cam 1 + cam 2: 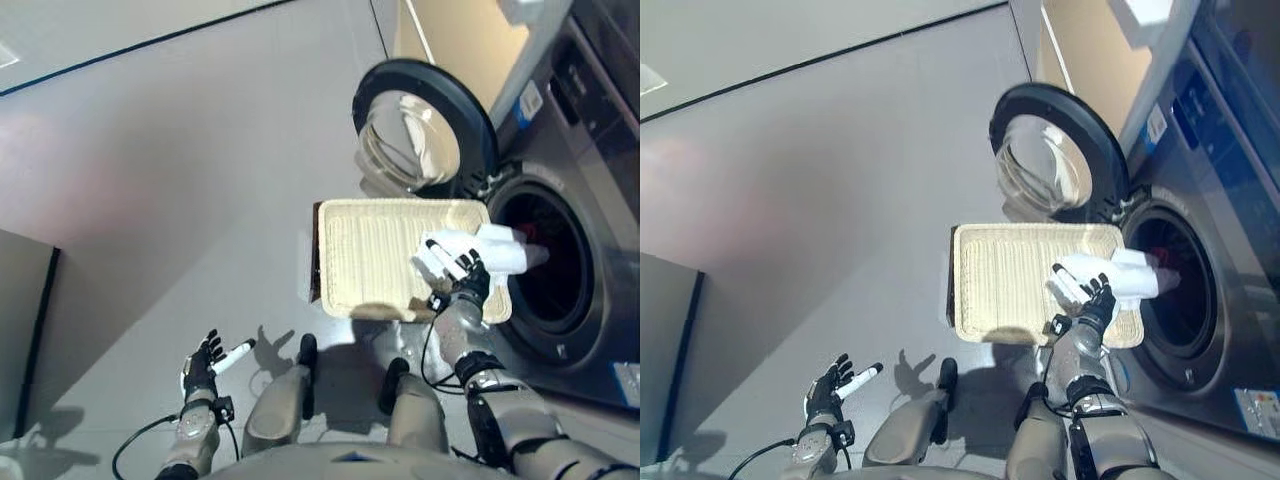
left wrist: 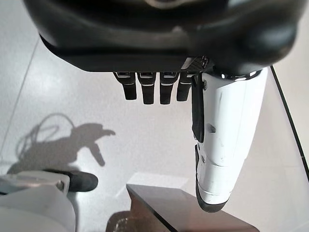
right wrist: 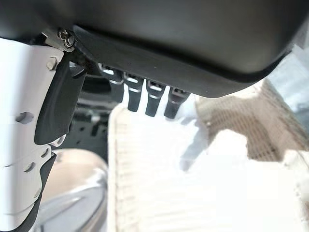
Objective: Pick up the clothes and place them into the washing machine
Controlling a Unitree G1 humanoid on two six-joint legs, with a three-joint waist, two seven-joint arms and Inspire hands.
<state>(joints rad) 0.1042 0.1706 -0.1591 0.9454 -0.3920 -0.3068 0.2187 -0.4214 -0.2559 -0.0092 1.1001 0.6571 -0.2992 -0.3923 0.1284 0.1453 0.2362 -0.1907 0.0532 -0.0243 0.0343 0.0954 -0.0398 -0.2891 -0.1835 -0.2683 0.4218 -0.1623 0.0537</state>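
Left eye view showed the washing machine (image 1: 560, 250) at three o'clock, its round door (image 1: 425, 125) swung wide toward one o'clock and the dark drum mouth exposed. A pale woven basket (image 1: 375, 255) sat on a dark brown stand just in front of the drum, touching or nearly touching the machine's front. The right hand (image 1: 462, 275) hung over the basket's three o'clock edge, fingers straight and spread, thumb in its white cover; the right wrist view confirmed the fingers extended with nothing curled in them. A white garment (image 1: 505, 248) lay just beyond those fingertips, draped from the basket rim into the drum opening; whether the fingers touched it could not be told. Inside the drum a bit of reddish cloth (image 1: 537, 235) showed. The left hand (image 1: 205, 365) hovered at seven o'clock over bare floor, well apart from the basket, fingers relaxed and holding nothing.
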